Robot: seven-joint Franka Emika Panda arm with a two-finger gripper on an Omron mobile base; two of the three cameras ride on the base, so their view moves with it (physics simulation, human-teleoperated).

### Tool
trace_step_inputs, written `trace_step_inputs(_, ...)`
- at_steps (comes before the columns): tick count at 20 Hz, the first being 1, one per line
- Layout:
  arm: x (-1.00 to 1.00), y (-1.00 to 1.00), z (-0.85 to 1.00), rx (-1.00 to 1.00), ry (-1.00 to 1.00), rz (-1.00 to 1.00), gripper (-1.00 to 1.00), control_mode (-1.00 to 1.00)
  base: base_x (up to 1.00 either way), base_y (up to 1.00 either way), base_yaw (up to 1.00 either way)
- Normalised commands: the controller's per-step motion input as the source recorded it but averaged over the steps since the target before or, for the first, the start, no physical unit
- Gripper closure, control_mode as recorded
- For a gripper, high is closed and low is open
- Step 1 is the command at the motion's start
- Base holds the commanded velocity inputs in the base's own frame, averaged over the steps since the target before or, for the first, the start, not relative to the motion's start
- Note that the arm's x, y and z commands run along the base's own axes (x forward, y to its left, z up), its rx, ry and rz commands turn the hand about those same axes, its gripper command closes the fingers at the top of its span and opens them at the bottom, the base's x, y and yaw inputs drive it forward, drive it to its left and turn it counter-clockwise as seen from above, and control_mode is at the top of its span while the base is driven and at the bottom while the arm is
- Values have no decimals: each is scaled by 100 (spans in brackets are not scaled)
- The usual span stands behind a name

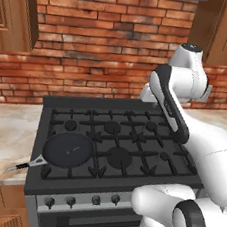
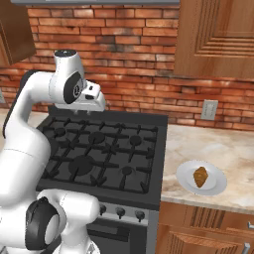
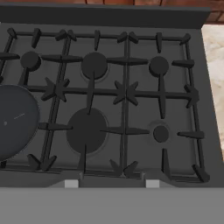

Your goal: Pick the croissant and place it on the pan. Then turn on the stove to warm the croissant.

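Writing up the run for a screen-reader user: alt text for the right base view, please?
A croissant sits on a white plate on the marble counter right of a black six-burner stove. The white arm rises at left and reaches over the stove's back, brick wall behind.

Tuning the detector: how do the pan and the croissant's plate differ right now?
The pan is black with a thin handle; the plate is white and has none. The pan sits on the stove at its front-left burner; the plate sits on the counter to the stove's right. The pan is empty; the plate holds the croissant. Both are round and shallow.
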Motion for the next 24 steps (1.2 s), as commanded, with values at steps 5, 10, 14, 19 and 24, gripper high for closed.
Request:
trace_step_inputs(5, 18, 0, 0, 0, 0, 0, -100, -100, 0, 0, 0)
trace_step_inputs(10, 50, -1, 0, 0, 1, 0, -100, -100, 0, 0, 0)
trace_step_inputs(14, 27, 0, 0, 0, 3, 0, -100, -100, 0, 0, 0)
trace_step_inputs(19, 1, -4, 0, 0, 1, 0, -100, -100, 0, 0, 0)
trace_step_inputs(24, 24, -47, 0, 3, 0, 3, -100, -100, 0, 0, 0)
